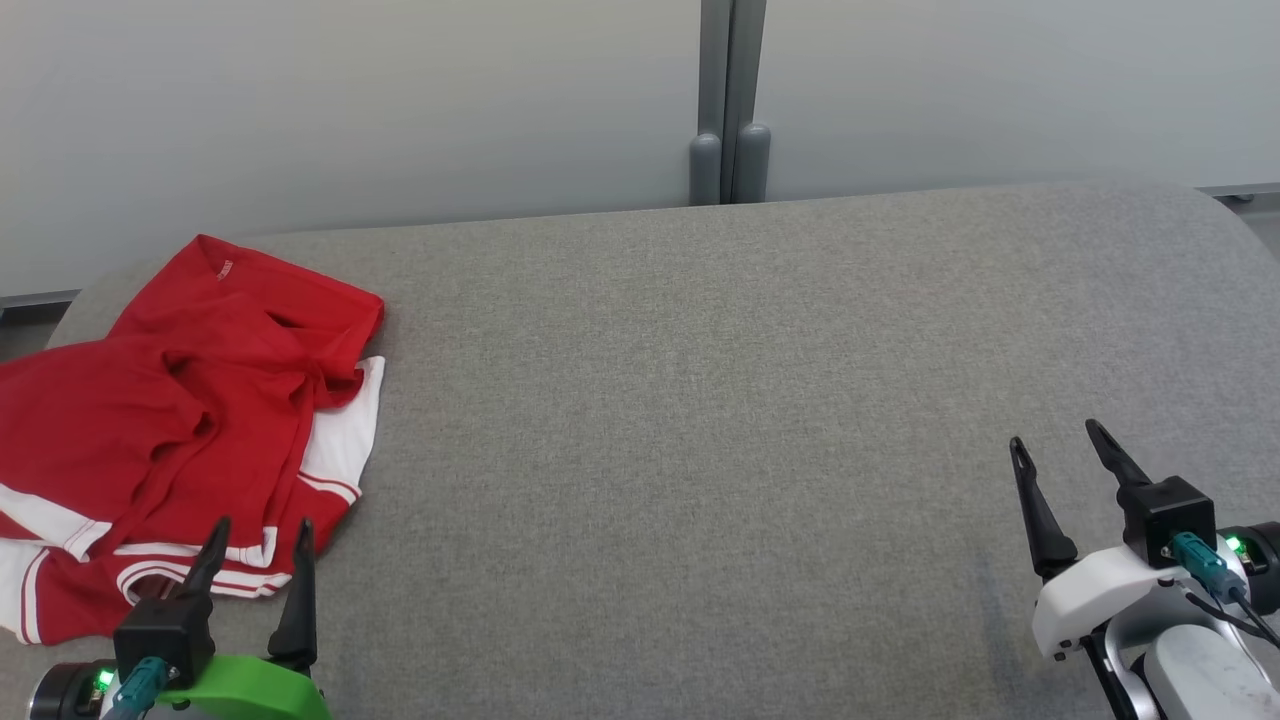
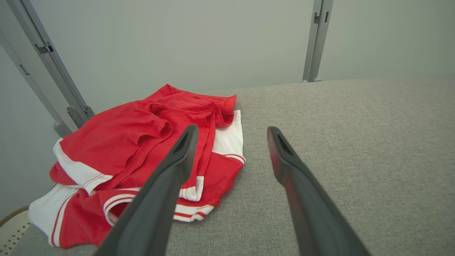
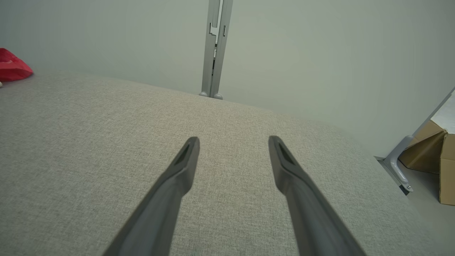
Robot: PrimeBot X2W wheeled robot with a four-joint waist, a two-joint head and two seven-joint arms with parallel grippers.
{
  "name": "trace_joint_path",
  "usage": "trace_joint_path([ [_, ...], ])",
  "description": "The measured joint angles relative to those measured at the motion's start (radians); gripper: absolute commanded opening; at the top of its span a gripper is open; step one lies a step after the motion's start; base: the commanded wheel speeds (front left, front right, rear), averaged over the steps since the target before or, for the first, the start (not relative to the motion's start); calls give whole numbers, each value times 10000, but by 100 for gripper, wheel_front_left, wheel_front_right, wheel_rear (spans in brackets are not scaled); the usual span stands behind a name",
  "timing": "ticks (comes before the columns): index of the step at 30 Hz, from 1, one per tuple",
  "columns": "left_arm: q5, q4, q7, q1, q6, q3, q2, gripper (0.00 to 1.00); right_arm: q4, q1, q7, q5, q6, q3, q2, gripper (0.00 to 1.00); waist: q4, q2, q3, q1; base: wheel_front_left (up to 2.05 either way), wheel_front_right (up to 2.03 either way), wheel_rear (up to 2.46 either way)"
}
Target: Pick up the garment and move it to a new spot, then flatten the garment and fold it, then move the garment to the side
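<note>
Green-shelled left gripper (image 1: 262, 528): two dark fingers spread, nothing between them. White-shelled right gripper (image 1: 1056, 437): likewise spread and empty, over the bare grey woven-fabric tabletop (image 1: 700, 420). The crumpled red-and-white jersey garment (image 1: 180, 400) lies just ahead of the left claw and a little to its outer side, striped hem nearest the tips. The heap runs lengthwise away toward the far edge. From the right claw it lies well apart. Judged: the left arm is nearer and suits the pick-up.
</note>
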Motion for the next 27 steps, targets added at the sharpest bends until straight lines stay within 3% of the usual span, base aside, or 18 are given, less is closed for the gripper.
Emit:
trace_joint_path([
  [27, 284, 128, 0, 3, -355, 276, -295, 100, -48, 290, 0, -94, 176, -368, 96, 100, 103, 0, 28, 0, 0, 0, 0],
])
